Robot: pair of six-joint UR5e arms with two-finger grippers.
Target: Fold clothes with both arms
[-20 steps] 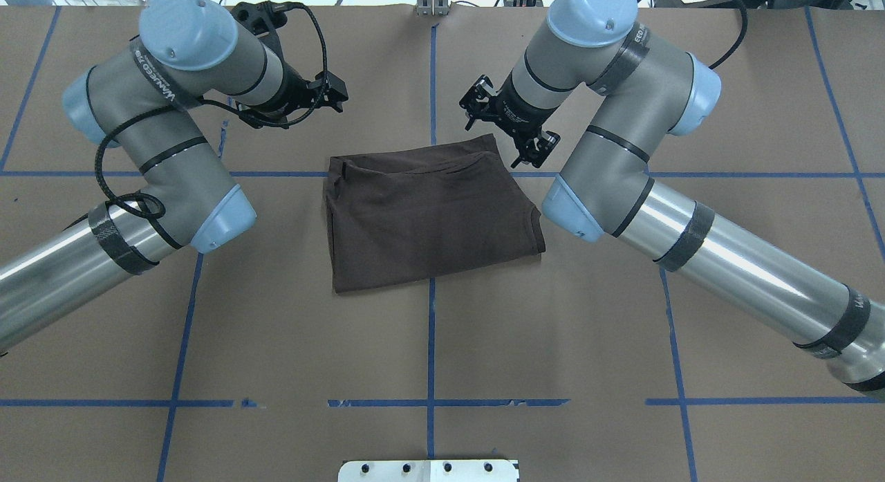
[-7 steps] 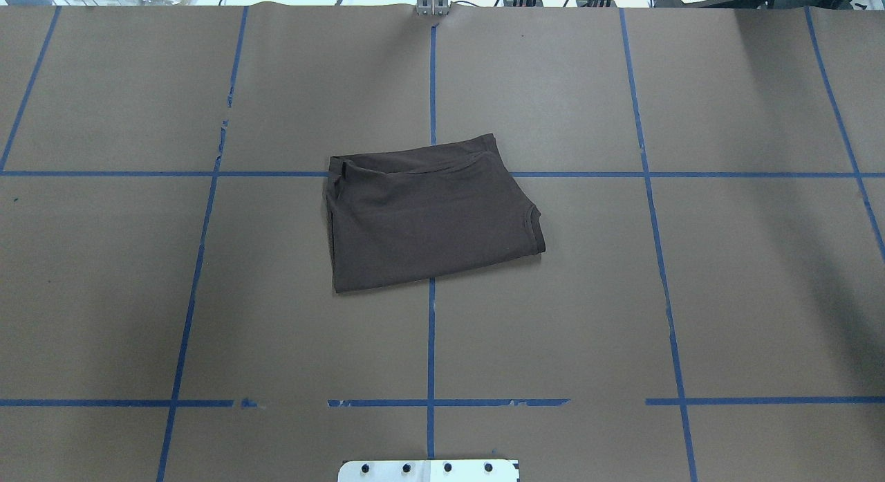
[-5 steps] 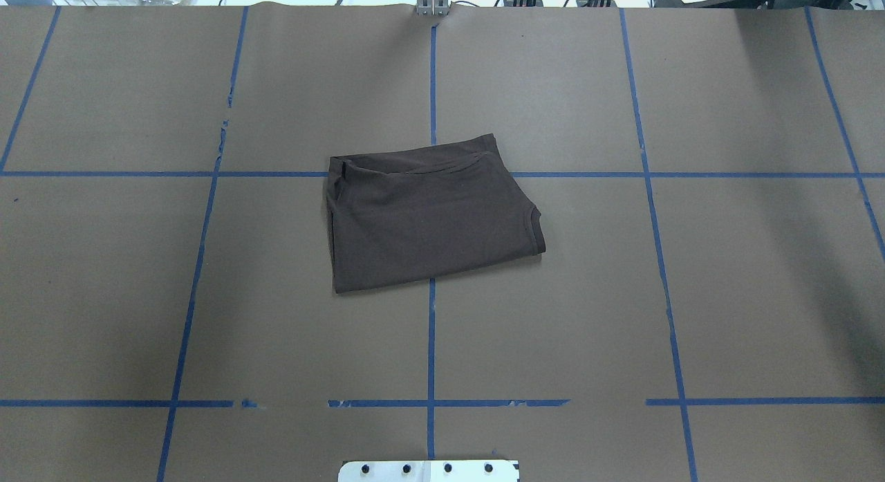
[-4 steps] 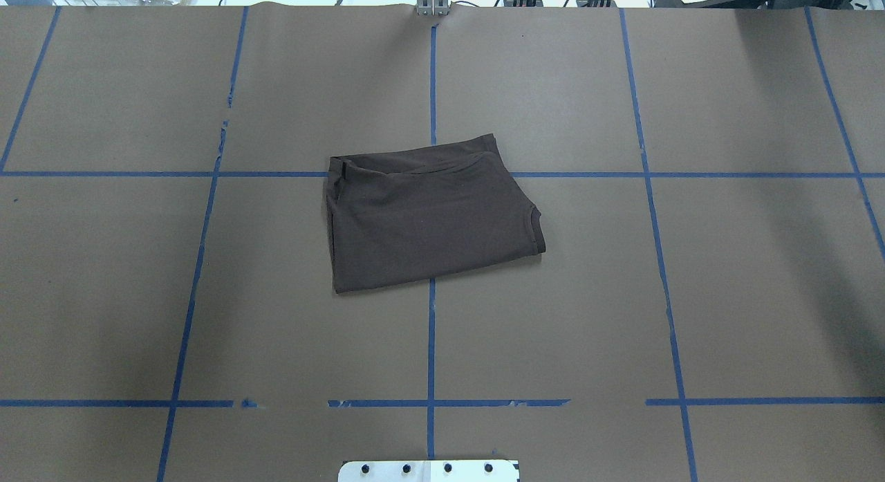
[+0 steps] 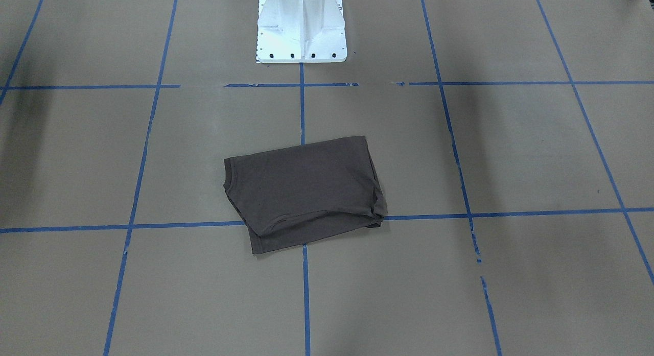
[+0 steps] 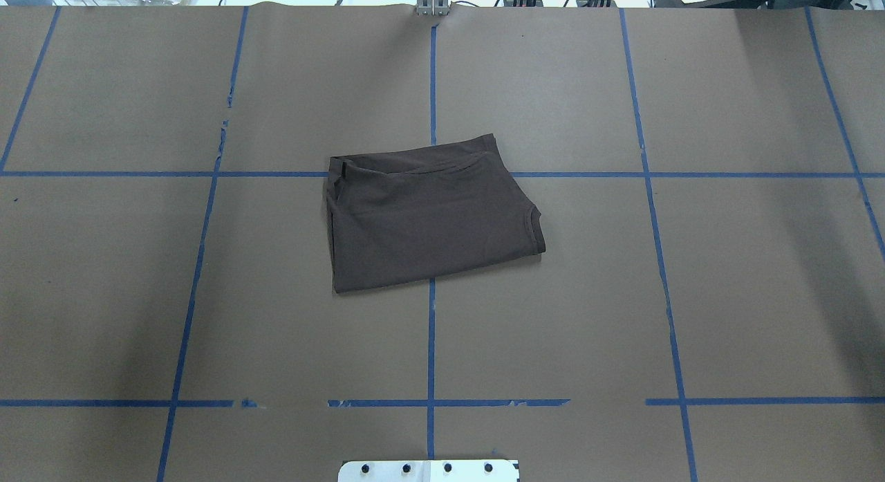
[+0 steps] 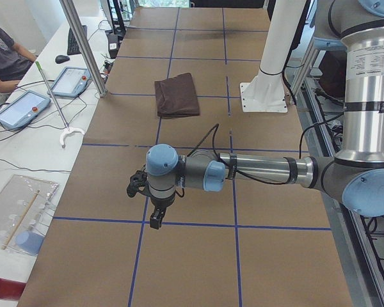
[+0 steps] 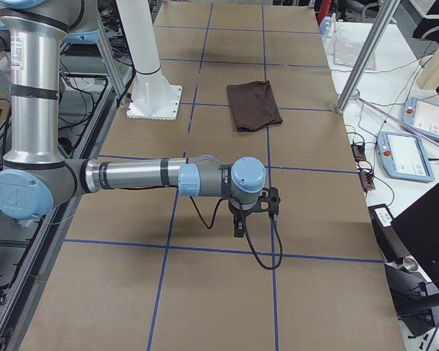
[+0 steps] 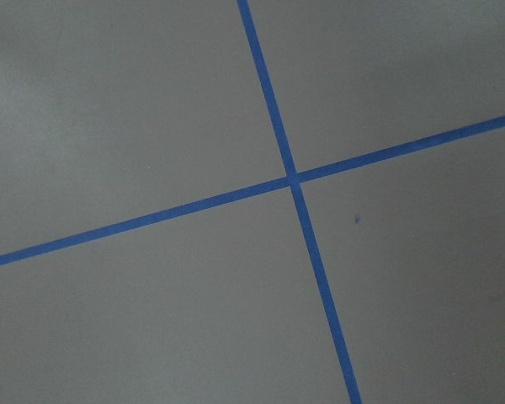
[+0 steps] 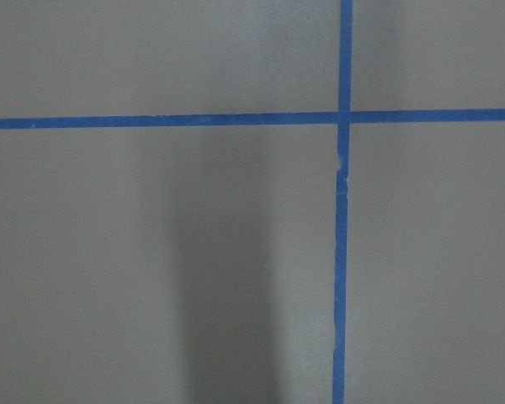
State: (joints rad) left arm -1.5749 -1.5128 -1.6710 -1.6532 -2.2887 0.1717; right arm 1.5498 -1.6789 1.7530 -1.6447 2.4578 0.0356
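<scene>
Left side first. The left arm (image 7: 262, 169) reaches out low over the table (image 6: 207, 295), well off to the robot's left of the white pedestal base (image 7: 264, 96). Its forearm runs level, and the left gripper (image 7: 155, 221) points down at the brown paper near a crossing of blue tape lines (image 9: 290, 178). We see this gripper only from the table's end, but its jaws are parted. Nothing shows between them from here.

Centre. The dark grey-brown T-shirt (image 6: 429, 216) lies on the table straight out in front of the pedestal base, apart from it. It is folded into a rough rectangle, flat, a little askew to the grid. It straddles the centre tape line, and its far edge from the pedestal crosses a transverse line. A curved ribbed edge shows on the side toward the robot's right. Neither arm touches it, and both are well apart from it.

Right side. The right arm (image 8: 132, 175) mirrors the other, reaching out low and well off to the robot's right of the pedestal base. The right gripper (image 8: 238, 231) points down near another tape crossing. Its jaws are parted too. A black cable loops beneath the wrist.
</scene>
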